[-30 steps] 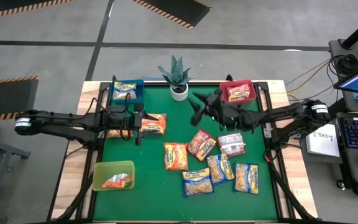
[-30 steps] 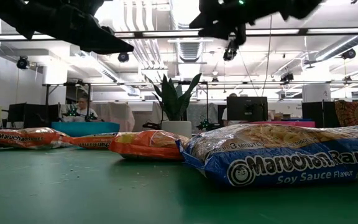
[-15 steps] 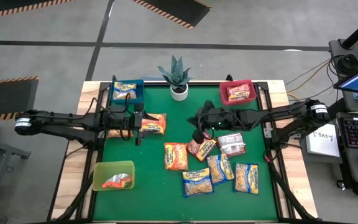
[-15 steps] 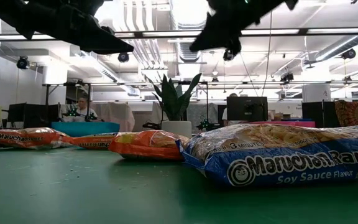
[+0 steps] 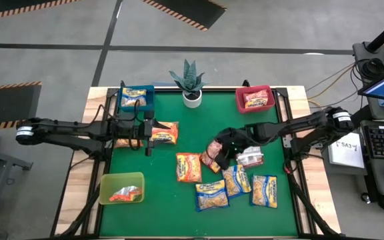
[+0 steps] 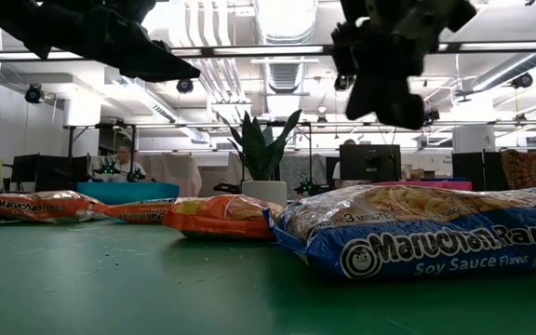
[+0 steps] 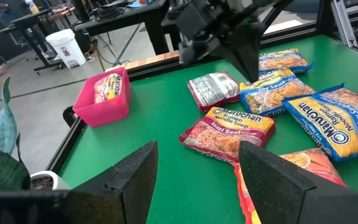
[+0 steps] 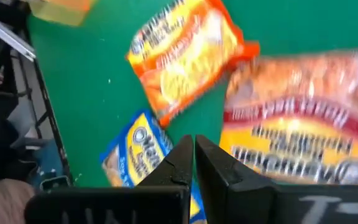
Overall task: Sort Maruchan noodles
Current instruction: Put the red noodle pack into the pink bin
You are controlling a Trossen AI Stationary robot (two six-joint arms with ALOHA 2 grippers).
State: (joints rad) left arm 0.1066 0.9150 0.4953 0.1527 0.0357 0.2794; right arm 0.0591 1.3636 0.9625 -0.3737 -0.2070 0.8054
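Observation:
Several Maruchan noodle packets lie flat on the green table (image 5: 152, 213): a red one (image 5: 210, 159), orange ones (image 5: 189, 167), a silvery one (image 5: 251, 157) and three blue-edged yellow ones (image 5: 235, 180). My right gripper (image 5: 219, 153) hangs shut above the red packet (image 8: 291, 137), tipped down, well clear of the table in the low view (image 6: 394, 98). My left gripper (image 7: 194, 180) waits open in the air over the orange packets (image 5: 166, 133) at the far left.
A blue bin (image 5: 137, 98) at the far left, a red bin (image 5: 255, 99) at the far right and a yellow-green bin (image 5: 122, 188) at the near left each hold a packet. A potted plant (image 5: 191, 83) stands at the far edge.
My right gripper has come away from the red bin toward the table's near edge and downward. It has tipped its fingers down, rolled and shut on nothing. It now hangs over the red packet. No packet has moved.

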